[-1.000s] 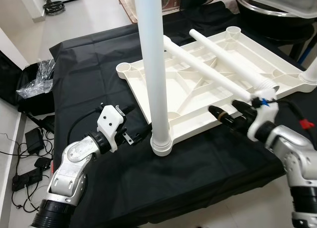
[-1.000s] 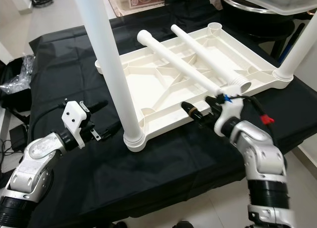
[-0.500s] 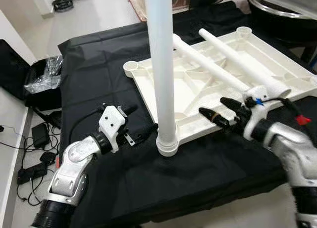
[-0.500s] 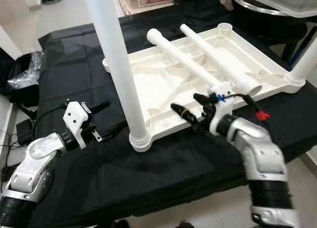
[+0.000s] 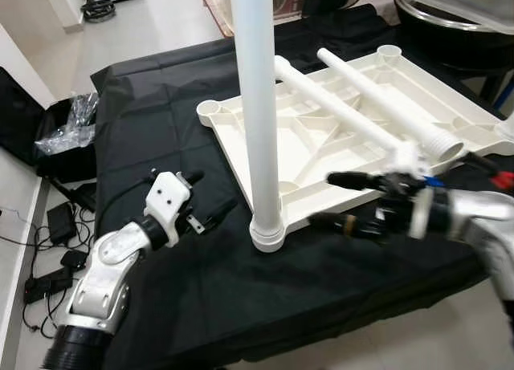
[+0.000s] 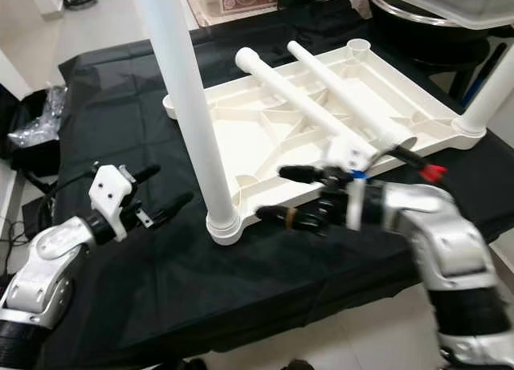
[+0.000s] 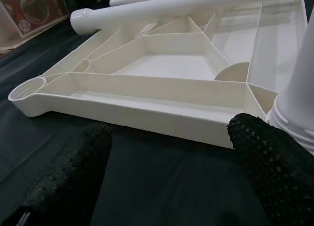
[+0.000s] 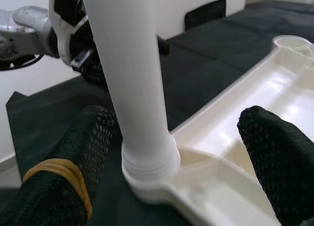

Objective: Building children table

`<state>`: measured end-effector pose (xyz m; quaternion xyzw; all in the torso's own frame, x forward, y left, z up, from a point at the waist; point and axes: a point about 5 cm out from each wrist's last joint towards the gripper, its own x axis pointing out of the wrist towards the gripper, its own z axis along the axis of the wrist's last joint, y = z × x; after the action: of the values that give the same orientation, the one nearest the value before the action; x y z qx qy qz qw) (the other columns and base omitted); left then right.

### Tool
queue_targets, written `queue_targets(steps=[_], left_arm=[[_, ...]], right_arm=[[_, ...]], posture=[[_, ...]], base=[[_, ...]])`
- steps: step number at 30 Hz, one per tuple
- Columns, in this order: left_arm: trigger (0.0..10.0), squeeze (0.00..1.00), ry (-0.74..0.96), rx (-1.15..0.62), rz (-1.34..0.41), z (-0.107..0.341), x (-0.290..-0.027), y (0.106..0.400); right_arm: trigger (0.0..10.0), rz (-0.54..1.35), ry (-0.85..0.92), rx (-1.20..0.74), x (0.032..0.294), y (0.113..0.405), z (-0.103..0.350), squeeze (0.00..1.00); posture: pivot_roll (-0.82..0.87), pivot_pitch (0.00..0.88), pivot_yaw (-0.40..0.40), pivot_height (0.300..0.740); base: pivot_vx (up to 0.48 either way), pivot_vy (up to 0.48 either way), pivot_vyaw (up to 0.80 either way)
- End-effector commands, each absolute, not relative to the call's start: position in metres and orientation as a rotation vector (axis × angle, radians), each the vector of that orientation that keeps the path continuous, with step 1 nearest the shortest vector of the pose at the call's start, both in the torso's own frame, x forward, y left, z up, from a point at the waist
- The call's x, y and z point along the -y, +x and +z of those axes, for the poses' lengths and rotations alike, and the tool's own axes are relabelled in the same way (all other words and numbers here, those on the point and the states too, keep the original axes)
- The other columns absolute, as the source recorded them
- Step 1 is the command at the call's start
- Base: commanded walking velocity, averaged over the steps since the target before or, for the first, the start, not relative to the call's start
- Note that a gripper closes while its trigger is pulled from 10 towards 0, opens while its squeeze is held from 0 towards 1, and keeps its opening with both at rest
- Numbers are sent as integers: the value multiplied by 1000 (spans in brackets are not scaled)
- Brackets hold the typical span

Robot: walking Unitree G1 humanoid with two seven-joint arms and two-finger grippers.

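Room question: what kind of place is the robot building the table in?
Probably a room in a home used as a workspace. The upside-down white tabletop lies on a black cloth, with a pale tiled floor, cables and a black bag beside it.

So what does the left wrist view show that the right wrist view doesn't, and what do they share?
Left wrist view: a loose leg lying across the upturned tabletop and a printed box behind.

Right wrist view: the left gripper beyond the upright leg, plus a yellow band on one finger of the right gripper.

Both: open black fingers framing the white tabletop on the black cloth, with the upright leg's base at its corner.
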<state>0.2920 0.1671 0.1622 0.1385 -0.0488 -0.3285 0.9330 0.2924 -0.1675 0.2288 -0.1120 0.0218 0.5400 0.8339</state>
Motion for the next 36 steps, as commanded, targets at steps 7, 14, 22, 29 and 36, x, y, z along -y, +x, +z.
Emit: queue_targets(steps=[7,14,22,29,36], left_arm=[[10000,0,310,42,-645,151,-184,277],[10000,0,299,25,-678,143,-178,266],[10000,0,292,25,-692,142,-171,265],[10000,0,289,26,-702,141,-167,264],[10000,0,287,26,-703,141,-165,265]], right_arm=[[10000,1180,-230,-49,123,303,207,0],[2392,1055,-233,-10,115,319,212,0],[0,959,-197,22,103,316,211,0],[0,750,-178,-16,90,301,192,0],[0,437,-243,-100,102,297,175,0]], posture=[[-33,167,12,740],[-35,175,4,740],[-44,179,4,740],[-50,180,5,740],[-52,179,4,740]], base=[[0,0,0],[0,0,0],[0,0,0],[0,0,0],[0,0,0]])
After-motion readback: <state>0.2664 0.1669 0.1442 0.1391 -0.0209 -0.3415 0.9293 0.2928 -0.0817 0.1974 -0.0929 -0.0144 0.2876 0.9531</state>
